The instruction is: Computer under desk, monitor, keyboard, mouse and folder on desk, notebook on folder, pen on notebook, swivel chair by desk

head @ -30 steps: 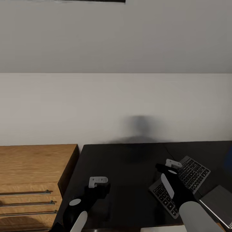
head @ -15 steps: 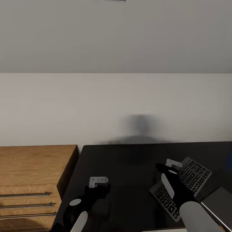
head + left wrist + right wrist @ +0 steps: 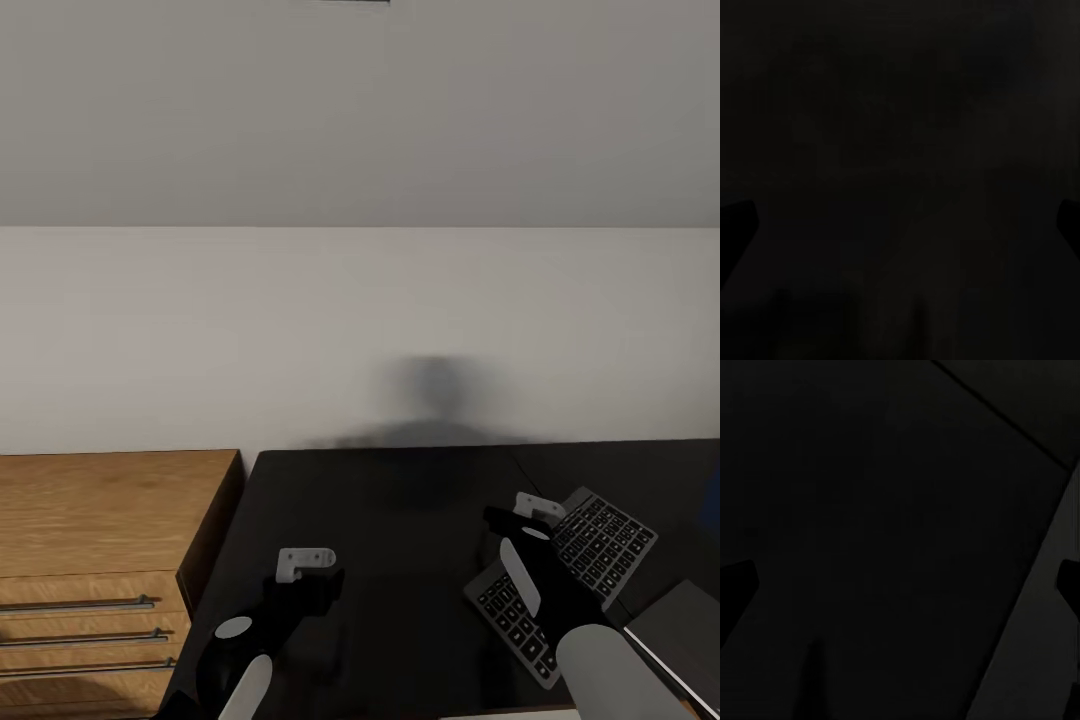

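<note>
The dark keyboard (image 3: pixel 590 555) lies at an angle on the black desk (image 3: pixel 400 500), right of the middle. My right gripper (image 3: pixel 517 528) hovers over bare desk beside the keyboard, pointing down at the desk. In the right wrist view its fingertips (image 3: pixel 736 585) stand far apart with nothing between them. My left gripper (image 3: pixel 308 585) hangs over bare desk toward the left. Its fingertips (image 3: pixel 736 225) are also wide apart and empty. A flat grey book-like item (image 3: pixel 685 620) lies at the desk's front right; I cannot tell whether it is the folder or the notebook.
A wooden drawer unit (image 3: pixel 110 520) with metal handles stands against the desk's left side. A plain pale wall (image 3: pixel 360 320) runs behind the desk. A bluish sliver (image 3: pixel 713 500) shows at the right edge.
The whole picture shifted slightly a second ago, so the camera moved a little. Both arms and the keyboard hold their places.
</note>
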### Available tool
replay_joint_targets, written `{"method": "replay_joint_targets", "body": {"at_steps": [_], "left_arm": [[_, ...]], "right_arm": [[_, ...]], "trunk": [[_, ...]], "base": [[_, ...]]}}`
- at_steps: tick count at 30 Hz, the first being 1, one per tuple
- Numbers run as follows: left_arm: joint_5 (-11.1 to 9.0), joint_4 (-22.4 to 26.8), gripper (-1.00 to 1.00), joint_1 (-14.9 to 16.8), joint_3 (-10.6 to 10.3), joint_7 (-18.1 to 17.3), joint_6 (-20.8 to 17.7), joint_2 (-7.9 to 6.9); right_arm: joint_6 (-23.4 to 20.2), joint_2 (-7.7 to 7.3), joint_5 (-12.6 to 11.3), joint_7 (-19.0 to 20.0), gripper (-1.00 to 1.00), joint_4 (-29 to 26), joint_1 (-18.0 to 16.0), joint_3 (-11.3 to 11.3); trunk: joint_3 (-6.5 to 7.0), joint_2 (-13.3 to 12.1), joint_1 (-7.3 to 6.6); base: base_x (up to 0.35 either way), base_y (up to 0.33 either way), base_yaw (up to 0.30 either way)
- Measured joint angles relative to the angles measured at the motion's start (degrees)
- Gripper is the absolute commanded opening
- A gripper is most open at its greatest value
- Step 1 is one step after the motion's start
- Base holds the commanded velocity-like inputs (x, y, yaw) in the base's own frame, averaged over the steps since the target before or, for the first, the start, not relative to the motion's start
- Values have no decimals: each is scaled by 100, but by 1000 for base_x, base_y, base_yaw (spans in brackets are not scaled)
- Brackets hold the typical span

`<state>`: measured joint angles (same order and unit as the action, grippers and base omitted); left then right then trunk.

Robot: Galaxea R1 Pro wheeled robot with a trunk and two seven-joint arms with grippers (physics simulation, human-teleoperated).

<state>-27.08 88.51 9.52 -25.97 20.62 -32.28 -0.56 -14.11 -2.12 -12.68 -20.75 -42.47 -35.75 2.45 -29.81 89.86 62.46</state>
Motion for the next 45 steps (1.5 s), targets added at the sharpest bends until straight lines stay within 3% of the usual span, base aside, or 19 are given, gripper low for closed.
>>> {"method": "replay_joint_targets", "body": {"at_steps": [7,13,19,36,45], "left_arm": [[0,0,100,0,-5,-1,1,0],[0,1,100,0,-8,3,-2,0],[0,1,100,0,-7,5,1,0],[-7,9,100,0,1,5,-5,7],[-9,9,100,0,0,7,-6,8]], "right_arm": [[0,-3,96,-185,100,12,0,-5],[1,17,483,-687,100,35,0,-11],[-4,42,733,-889,100,49,0,-11],[-9,48,820,-964,100,75,0,-12],[-30,46,814,-964,100,82,0,-6]], "trunk": [[0,0,0],[0,0,0],[0,0,0],[0,0,0],[-161,360,197]], "base": [[0,0,0],[0,0,0],[0,0,0],[0,0,0],[0,0,0]]}}
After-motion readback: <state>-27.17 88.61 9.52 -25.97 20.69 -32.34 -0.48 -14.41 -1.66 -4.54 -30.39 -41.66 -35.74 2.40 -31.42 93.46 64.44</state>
